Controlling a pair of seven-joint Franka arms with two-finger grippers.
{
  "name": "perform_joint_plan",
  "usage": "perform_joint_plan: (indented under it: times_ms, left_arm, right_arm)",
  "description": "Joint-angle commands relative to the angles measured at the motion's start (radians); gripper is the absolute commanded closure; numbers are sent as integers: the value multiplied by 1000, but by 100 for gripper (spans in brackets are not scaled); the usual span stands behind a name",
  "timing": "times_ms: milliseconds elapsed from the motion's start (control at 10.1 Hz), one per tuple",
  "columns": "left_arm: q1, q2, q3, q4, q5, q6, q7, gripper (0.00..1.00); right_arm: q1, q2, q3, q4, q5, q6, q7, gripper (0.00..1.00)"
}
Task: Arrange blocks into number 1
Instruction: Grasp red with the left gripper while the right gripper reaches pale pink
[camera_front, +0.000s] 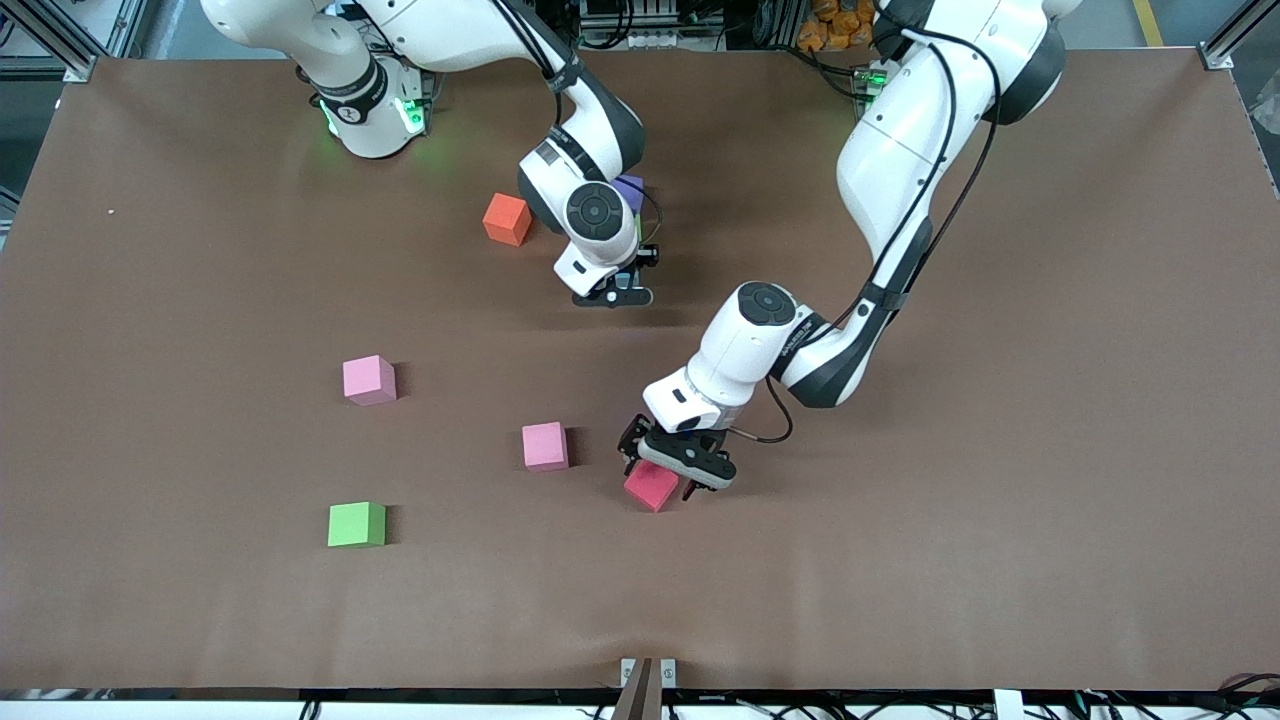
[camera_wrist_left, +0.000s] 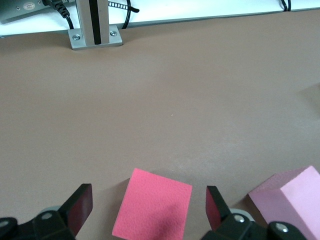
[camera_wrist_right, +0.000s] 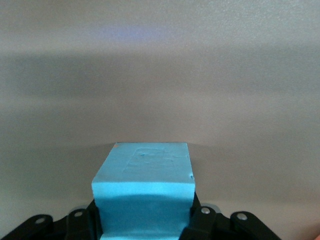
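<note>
Hovering above the red block (camera_front: 651, 486) on the worktop (camera_front: 1000, 500), the left pincer (camera_front: 668, 478) is gaping wide, while the right pincer (camera_wrist_right: 145, 222) is clamping the blue block (camera_wrist_right: 144, 195).

In our right wrist view we see our right gripper (camera_wrist_right: 145, 220) clamped on a blue block (camera_wrist_right: 145, 192), its black fingers (camera_wrist_right: 80, 222) pressed against the cube's two sides, above the plain brown table (camera_wrist_right: 160, 85).
</note>
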Motion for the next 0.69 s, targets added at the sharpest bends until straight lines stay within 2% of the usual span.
perform_joint_plan:
  times_ms: [0,99,296,592]
  left_arm:
    - [-50,24,60,36,-24,22,32,0]
    - [-52,35,60,34,-24,42,43,0]
    - [-62,53,69,36,-22,71,46,0]
    - [-82,73,97,37,-21,85,47,0]
  right_arm:
    - [11,-33,-9,-35,30,7,104,8]
    - [15,-46,-11,-30,25,4,210,0]
    - [-7,-83,-18,-29,18,0,224,0]
    - [-136,-95,-20,-18,13,-6,132,0]
